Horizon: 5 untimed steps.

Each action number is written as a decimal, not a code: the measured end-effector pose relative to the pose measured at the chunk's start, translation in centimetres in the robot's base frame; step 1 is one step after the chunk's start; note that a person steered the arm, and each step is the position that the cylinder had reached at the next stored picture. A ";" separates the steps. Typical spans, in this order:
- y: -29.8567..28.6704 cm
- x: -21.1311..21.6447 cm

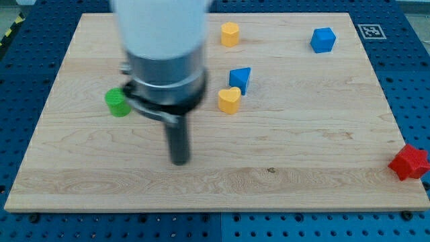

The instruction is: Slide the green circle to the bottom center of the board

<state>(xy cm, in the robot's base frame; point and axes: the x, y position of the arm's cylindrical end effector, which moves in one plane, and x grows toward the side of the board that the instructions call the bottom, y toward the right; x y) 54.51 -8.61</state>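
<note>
Rod tip resting on a pale wooden surface [302,154] beside a small green circular block [117,103].
My tip [179,161] is sitting below and to the view's right of the green block, apart from it, at the view's left; this rod is carrying no jaws, so nothing is gripping.

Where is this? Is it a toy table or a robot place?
Probably a robot lab bench. A wooden board lies on a blue plate full of holes, with a printed marker square at its corner. My tip stands right of and below the green circle.
</note>
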 end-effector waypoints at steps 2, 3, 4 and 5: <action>-15.0 -12.3; -8.3 -10.5; 1.8 -2.1; 7.7 0.1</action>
